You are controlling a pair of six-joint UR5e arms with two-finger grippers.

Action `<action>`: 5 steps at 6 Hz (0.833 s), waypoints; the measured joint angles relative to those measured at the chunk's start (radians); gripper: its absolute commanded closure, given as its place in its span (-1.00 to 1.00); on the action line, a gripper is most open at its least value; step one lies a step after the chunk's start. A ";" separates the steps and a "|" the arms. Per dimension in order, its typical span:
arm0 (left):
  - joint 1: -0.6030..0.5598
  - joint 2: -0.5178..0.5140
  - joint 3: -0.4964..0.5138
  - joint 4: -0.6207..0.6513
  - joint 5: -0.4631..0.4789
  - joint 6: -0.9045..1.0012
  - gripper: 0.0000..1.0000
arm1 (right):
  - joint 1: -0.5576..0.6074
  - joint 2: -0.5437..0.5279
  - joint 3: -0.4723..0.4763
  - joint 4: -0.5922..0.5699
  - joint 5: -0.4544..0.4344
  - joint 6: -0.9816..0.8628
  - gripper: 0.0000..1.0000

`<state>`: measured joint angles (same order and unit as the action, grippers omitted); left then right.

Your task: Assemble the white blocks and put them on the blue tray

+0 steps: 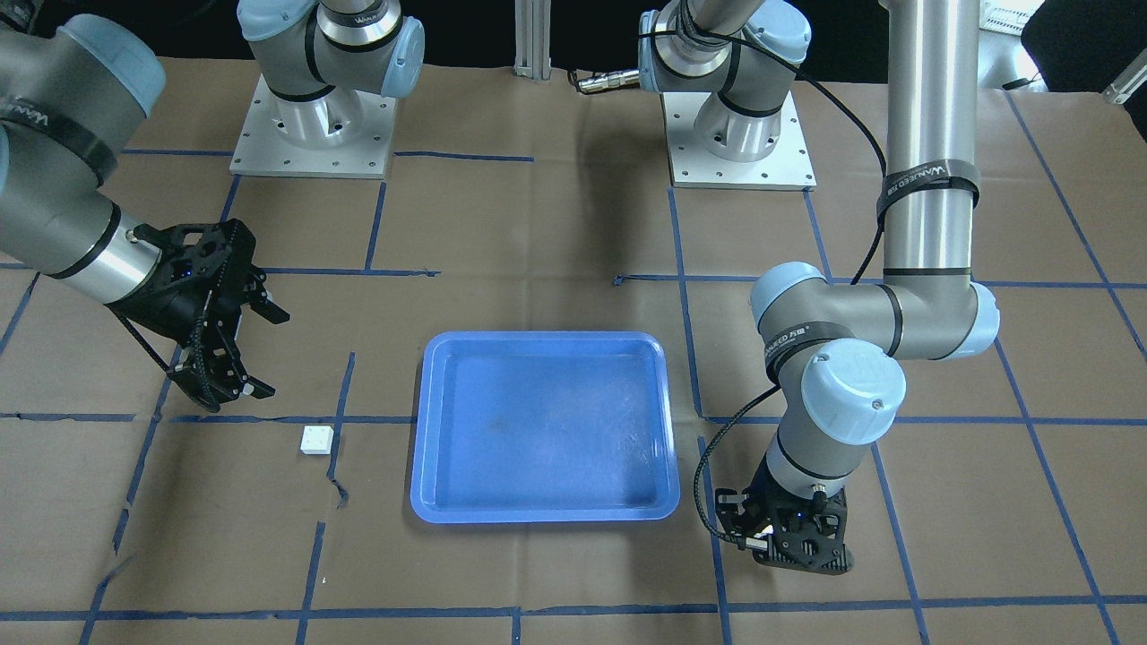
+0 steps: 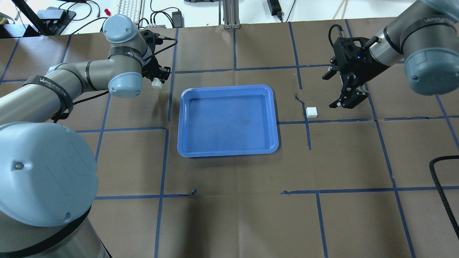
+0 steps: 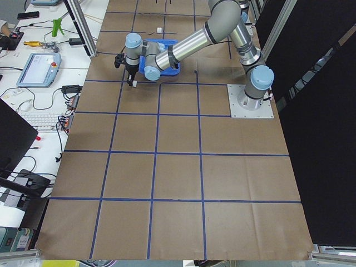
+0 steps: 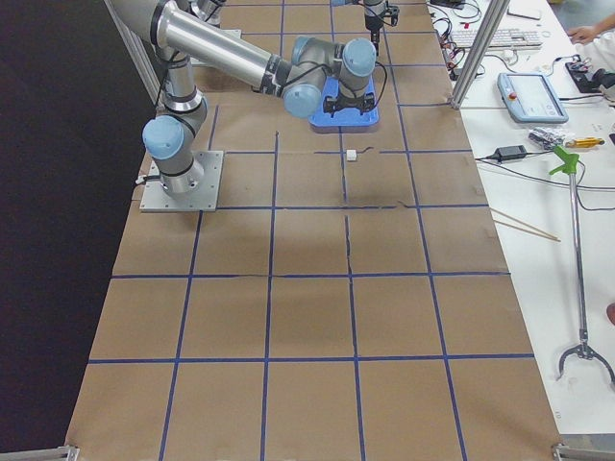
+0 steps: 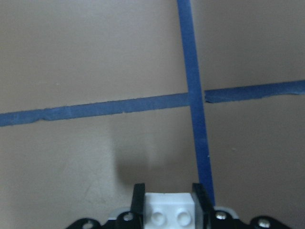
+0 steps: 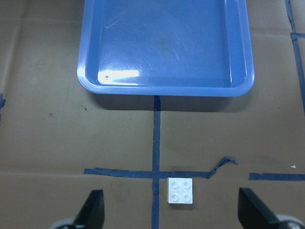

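The blue tray lies empty mid-table; it also shows in the front view and the right wrist view. My left gripper is left of the tray, pointing down and shut on one white block, which it holds above the brown paper. The other white block lies studs up on the table right of the tray. It also shows in the front view and the right wrist view. My right gripper is open and empty, raised just beyond that block.
Brown paper with a grid of blue tape covers the table. The two arm bases stand at the robot's edge. A keyboard and cables lie past the far table edge. A black cable lies at the right.
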<state>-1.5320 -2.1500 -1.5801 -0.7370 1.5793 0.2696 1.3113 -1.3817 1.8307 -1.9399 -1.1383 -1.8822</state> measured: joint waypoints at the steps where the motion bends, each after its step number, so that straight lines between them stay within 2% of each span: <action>1: -0.037 0.046 -0.013 -0.006 -0.004 0.101 0.99 | -0.012 0.055 0.032 -0.081 0.027 -0.003 -0.99; 3: -0.205 0.076 -0.066 -0.023 0.003 0.336 0.99 | -0.017 0.165 0.050 -0.178 0.052 -0.022 -0.99; 5: -0.355 0.075 -0.133 -0.041 0.099 0.677 0.98 | -0.018 0.216 0.050 -0.197 0.054 -0.031 -0.99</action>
<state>-1.8866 -2.0754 -1.7134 -0.7778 1.6786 0.9466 1.2934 -1.1660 1.8810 -2.1371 -1.0839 -1.9135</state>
